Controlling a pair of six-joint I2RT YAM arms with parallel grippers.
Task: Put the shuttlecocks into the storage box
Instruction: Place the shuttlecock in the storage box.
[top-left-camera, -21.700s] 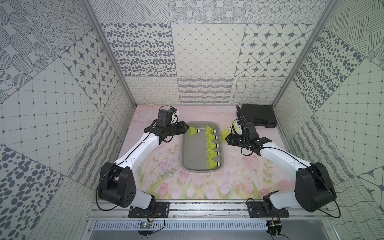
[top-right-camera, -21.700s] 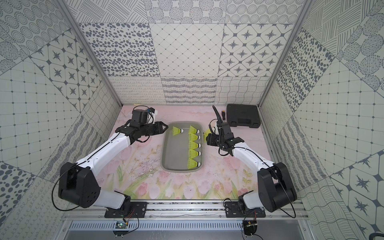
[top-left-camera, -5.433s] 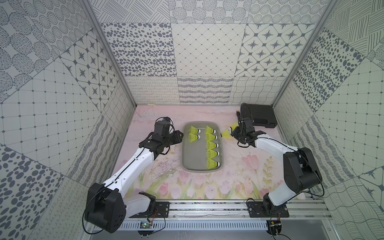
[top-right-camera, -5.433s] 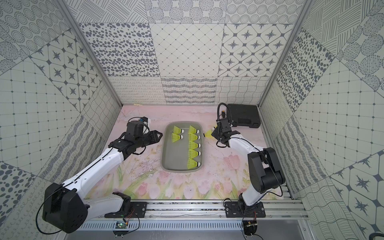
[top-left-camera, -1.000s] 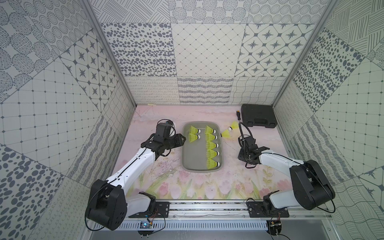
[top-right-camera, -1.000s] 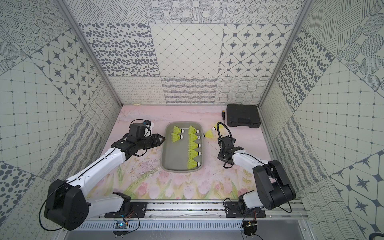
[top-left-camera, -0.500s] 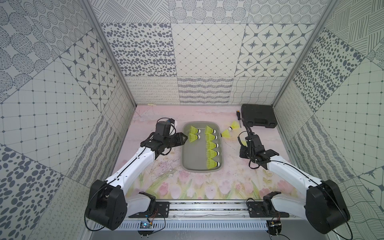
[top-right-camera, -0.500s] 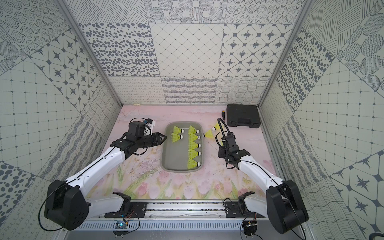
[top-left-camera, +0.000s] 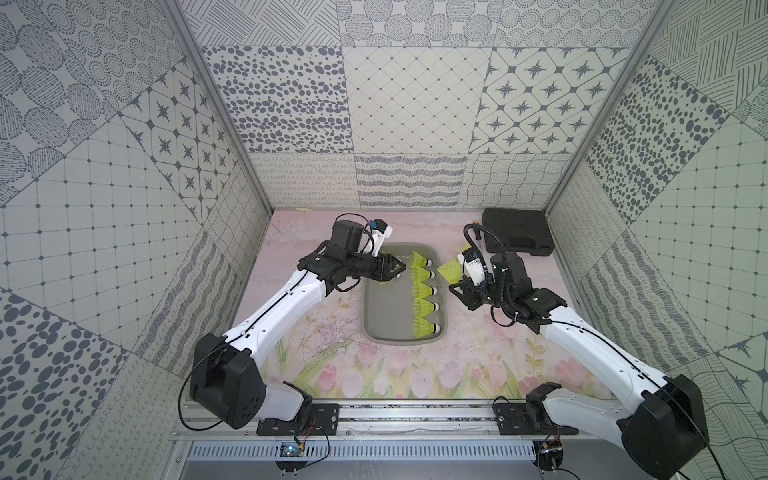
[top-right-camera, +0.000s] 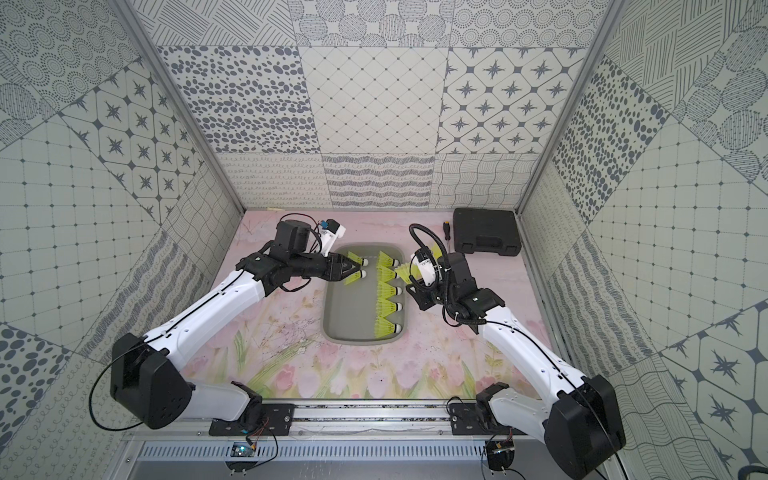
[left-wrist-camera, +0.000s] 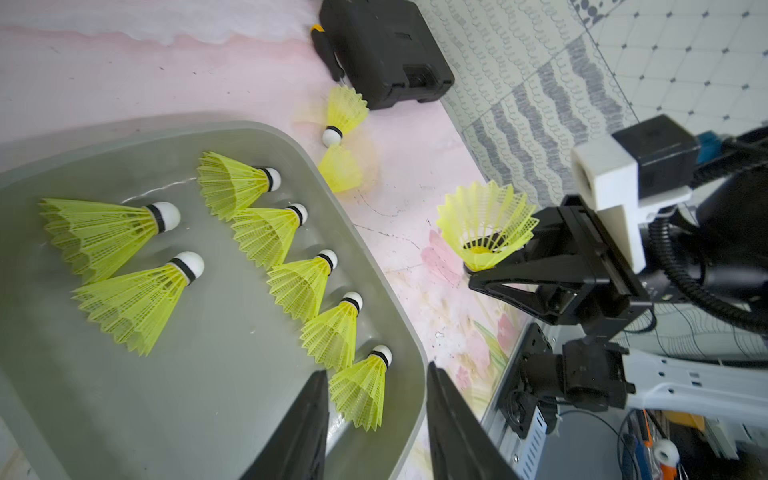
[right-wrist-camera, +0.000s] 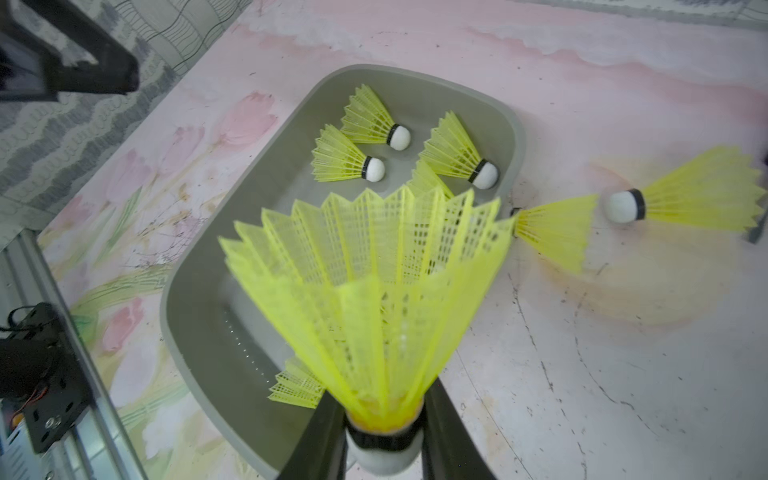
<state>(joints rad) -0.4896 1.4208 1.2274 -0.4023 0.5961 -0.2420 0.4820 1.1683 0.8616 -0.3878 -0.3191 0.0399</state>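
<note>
Right claw just pinched shut on shuttlecock, now lifted beside storage box. Left claw half-spread, empty, over box's far end. 7 shuttlecocks in box, 2 loose shuttlecocks on table beside box. Likely next: carry over rim, release.

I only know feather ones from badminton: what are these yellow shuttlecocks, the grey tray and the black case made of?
Shuttlecocks: probably moulded plastic; the neon skirts are translucent ribbed mesh. Their white tips look matte, foam or rubber, unclear.
Storage box: smooth grey plastic, faintly glossy, with soft reflections.
Black case: seemingly hard matte plastic, with moulded edges.
</note>
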